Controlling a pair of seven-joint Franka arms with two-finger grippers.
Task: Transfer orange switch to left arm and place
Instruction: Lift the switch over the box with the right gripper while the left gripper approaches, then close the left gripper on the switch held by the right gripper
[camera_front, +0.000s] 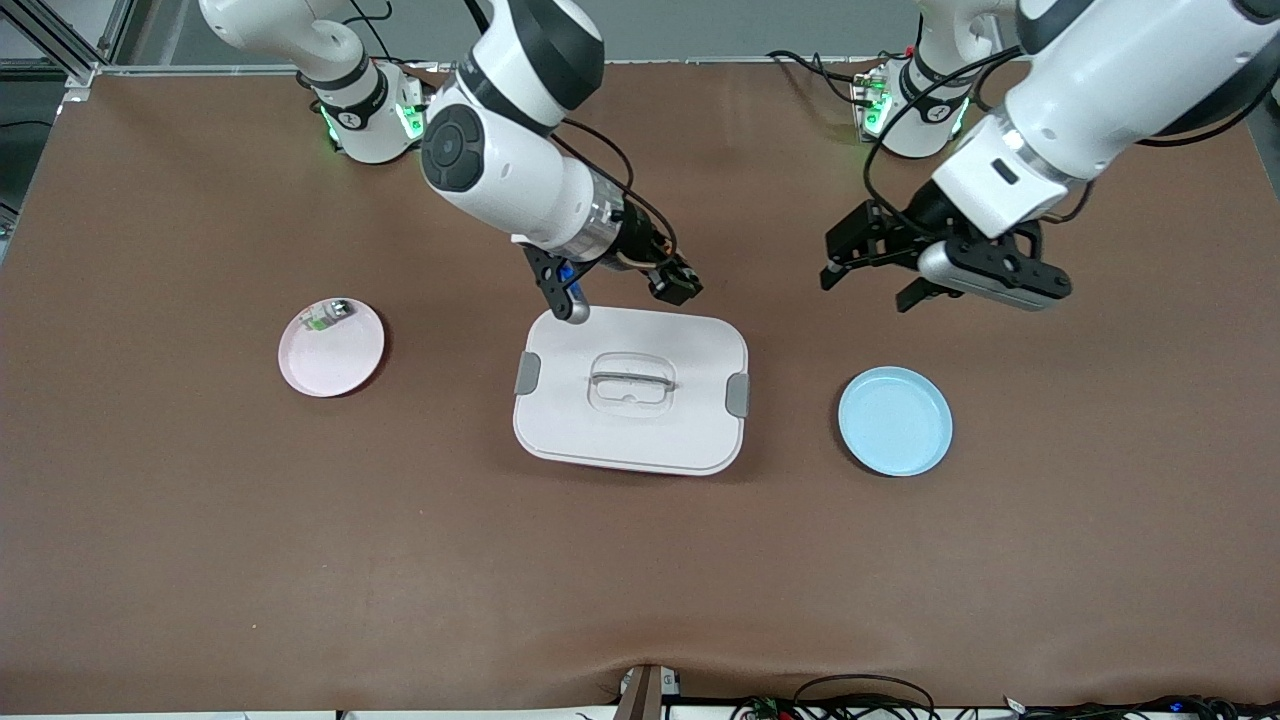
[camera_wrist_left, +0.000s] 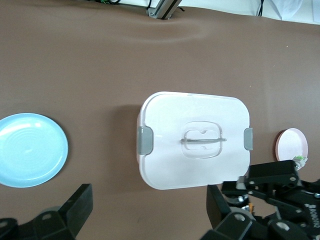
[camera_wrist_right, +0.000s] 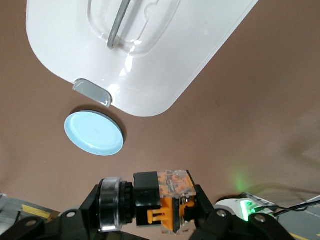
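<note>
The right gripper (camera_front: 678, 283) hangs in the air over the table just above the farther edge of the box (camera_front: 630, 388), its fingers (camera_wrist_right: 202, 205) clamped on the orange switch (camera_wrist_right: 159, 199); in the right wrist view the switch sits crosswise between the pads, its black body, orange clip and clear round end all showing. The left gripper (camera_front: 868, 278) is up over bare table toward the left arm's end, above the ground between the box and the blue plate (camera_front: 895, 420), with its fingers (camera_wrist_left: 75, 205) spread wide and nothing in them. The box is shut, its grey latches (camera_front: 737, 394) at both short ends and the clear handle (camera_front: 632, 381) sunk in the lid, and it stands on the brown table (camera_front: 640, 560) between the two plates. The pink plate (camera_front: 331, 347) lies toward the right arm's end and carries a small green-and-clear part (camera_front: 326, 316) near its farther rim. The blue plate holds nothing.
</note>
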